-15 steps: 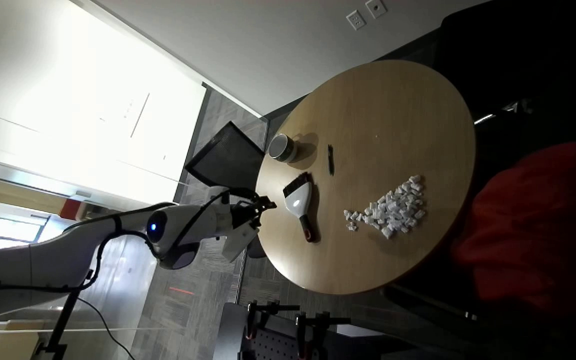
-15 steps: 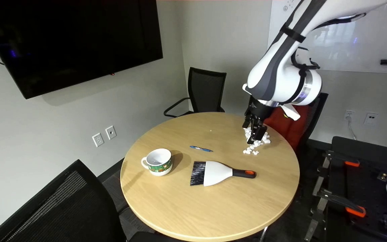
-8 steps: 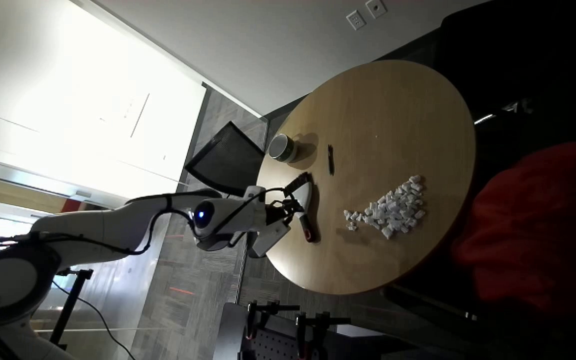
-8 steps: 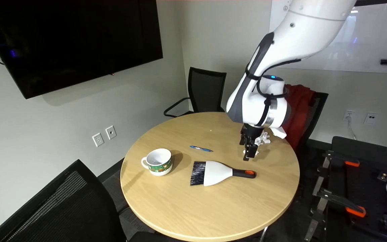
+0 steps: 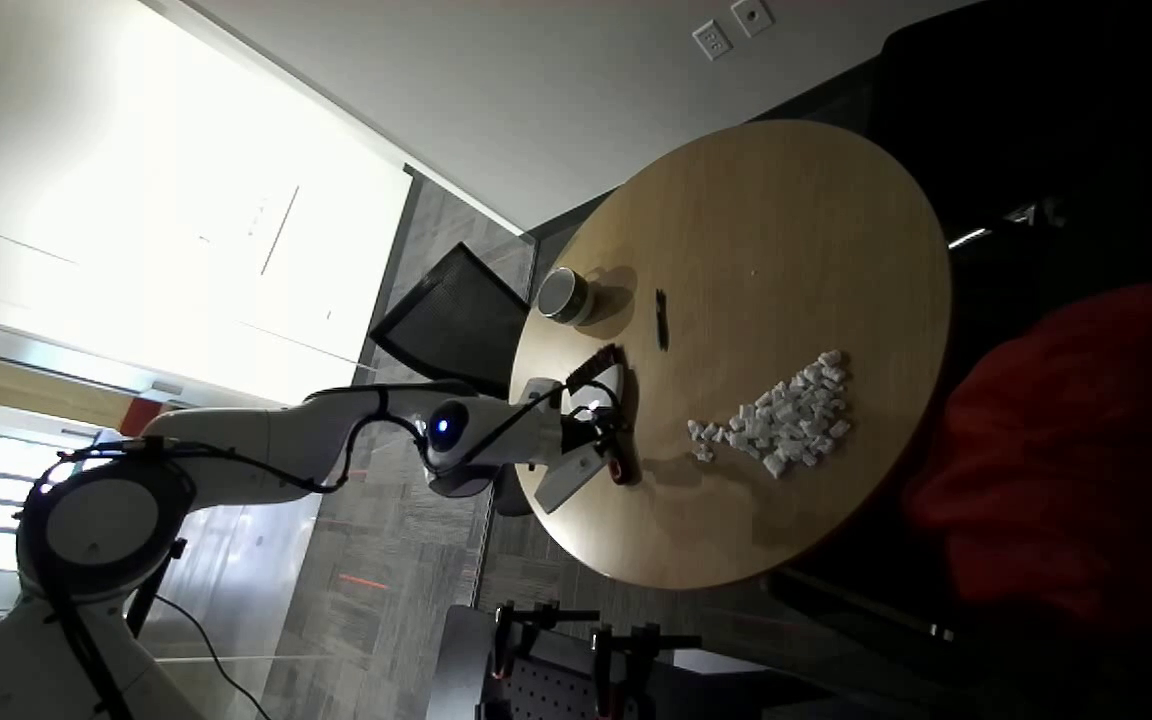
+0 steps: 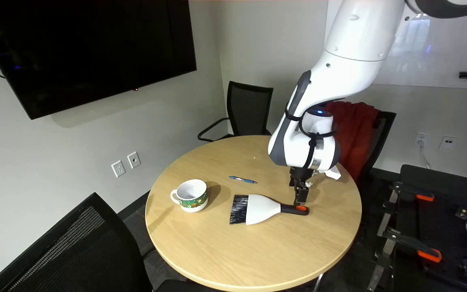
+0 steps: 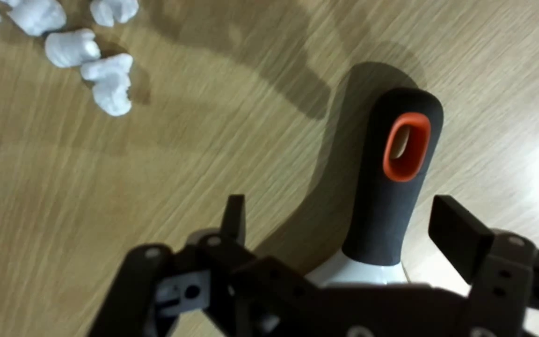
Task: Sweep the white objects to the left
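Observation:
The white objects are a loose cluster of small bits (image 5: 786,420) on the round wooden table (image 5: 786,200). In an exterior view a few bits (image 6: 309,184) show behind my gripper, and the arm hides most of them. Several bits (image 7: 70,48) show at the upper left of the wrist view. A brush (image 6: 262,209) with white head, black bristles and black-orange handle lies flat on the table. In the wrist view my open gripper (image 7: 339,199) has its fingers either side of the brush handle (image 7: 377,220), with gaps on both sides. My gripper (image 6: 299,199) is low over the handle end.
A cup with a green band (image 6: 191,195) stands beyond the bristle end, and it also shows in an exterior view (image 5: 564,296). A blue pen (image 6: 242,179) lies between the brush and the far table area. Chairs stand around the table, one with a red cloth (image 6: 353,134).
My gripper has moved almost straight down toward the brush handle. The brush, cup, pen and white objects have not moved.

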